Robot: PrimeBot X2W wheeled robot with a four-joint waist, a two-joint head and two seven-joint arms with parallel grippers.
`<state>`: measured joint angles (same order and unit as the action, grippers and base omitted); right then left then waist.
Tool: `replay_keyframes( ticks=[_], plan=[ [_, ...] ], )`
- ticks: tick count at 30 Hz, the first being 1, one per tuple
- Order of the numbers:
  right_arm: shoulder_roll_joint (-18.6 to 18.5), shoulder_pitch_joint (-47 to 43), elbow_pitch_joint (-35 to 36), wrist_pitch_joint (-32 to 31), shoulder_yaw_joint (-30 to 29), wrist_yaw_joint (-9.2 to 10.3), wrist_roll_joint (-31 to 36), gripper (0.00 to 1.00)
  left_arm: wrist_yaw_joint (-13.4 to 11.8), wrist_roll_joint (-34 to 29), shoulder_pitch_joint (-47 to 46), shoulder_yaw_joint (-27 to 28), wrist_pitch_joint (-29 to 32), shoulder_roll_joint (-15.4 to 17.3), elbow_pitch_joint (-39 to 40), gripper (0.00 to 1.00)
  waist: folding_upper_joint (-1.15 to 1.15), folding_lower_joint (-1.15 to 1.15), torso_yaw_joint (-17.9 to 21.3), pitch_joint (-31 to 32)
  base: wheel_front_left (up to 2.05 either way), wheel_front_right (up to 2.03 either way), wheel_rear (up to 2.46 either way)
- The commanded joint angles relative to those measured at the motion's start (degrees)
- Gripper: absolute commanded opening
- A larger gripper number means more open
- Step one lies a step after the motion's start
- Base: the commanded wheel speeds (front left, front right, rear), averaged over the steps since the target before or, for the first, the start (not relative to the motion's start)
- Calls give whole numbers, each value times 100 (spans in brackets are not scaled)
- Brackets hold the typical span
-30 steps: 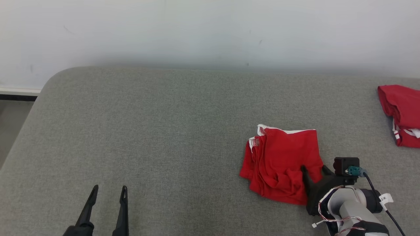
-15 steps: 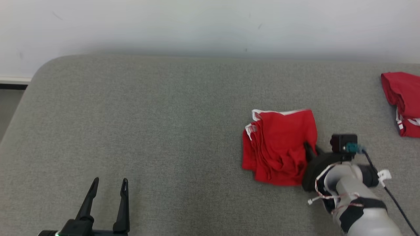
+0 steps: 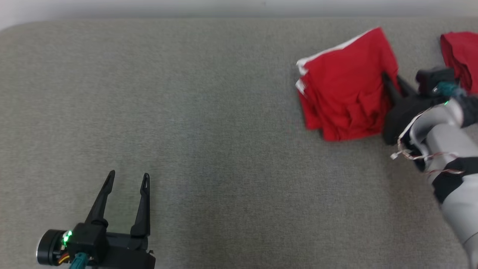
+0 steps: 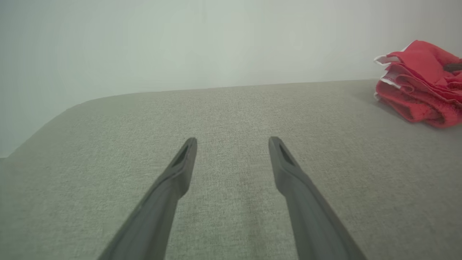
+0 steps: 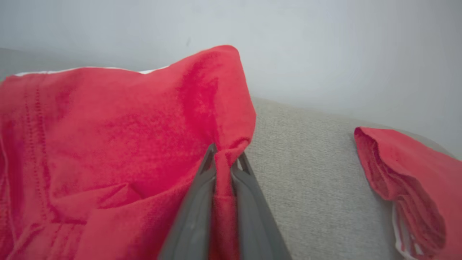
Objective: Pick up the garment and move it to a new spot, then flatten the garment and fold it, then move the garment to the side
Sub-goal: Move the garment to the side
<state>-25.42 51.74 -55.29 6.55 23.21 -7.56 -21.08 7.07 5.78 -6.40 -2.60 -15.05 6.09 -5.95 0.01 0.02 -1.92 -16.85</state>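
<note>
**Desk:** Closed now, where a second ago they stood apart over the hem: the two dark fingers of the right gripper (image 3: pixel 391 76) have pinched a fold at the right-hand edge of the red garment (image 3: pixel 343 86). The head camera has also tipped down, so the whole frame has shifted.

**Field:** Where does the cloth lie?

**Desk:** On the grey cushion (image 3: pixel 224 119), far over on the robot's right. A second red garment (image 3: pixel 461 56) sits near it, further right, and the two do not touch. Seen from the right wrist, the pinched edge rises off the cushion while the rest sags in soft creases.

**Field:** How will it handle?

**Desk:** Light and limp, by the look of it, with several loose layers and a white band along the far edge. One pinch will likely carry it, but the layers may slide apart and it will hang in a bunch. For flattening, the banded edge or a corner looks the better hold, one in each gripper.

**Field:** And the other arm?

**Desk:** The left gripper (image 3: pixel 128 174) waits at the lower left with its fingers spread wide, holding nothing and well apart from the garment.
</note>
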Motion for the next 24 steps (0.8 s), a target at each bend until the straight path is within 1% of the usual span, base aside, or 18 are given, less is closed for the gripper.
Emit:
replay_keyframes(
  ticks=[1,3,7,12,17,20,24],
  plan=[
    [-157,180,163,-24,148,19,-85,0,8,-9,-134,-19,-15,52,23,100,-1,-2,385,-480,0,0,0],
    [-386,336,375,-83,353,19,-189,0,16,-19,-213,-37,-15,108,35,100,-1,-2,522,-633,0,0,0],
    [-929,629,695,-262,570,19,-393,0,28,-20,-396,-97,-15,215,71,100,-1,-2,765,-943,0,0,0],
    [-1598,942,993,-469,706,19,-682,0,35,-50,-643,-229,-15,398,117,100,-1,-2,970,-1333,0,0,0],
    [-2311,1177,1268,-683,810,19,-883,0,31,-48,-749,-244,-15,567,251,100,-1,-2,1129,-1621,0,0,0],
    [-2683,1308,1325,-778,820,19,-927,0,31,-73,-744,-260,-15,629,382,100,-1,-2,1207,-1759,0,0,0],
    [-3094,1464,1322,-813,939,19,-680,0,30,-88,-757,-301,-15,661,620,100,-1,-2,1255,-1922,0,0,0]
  ],
)
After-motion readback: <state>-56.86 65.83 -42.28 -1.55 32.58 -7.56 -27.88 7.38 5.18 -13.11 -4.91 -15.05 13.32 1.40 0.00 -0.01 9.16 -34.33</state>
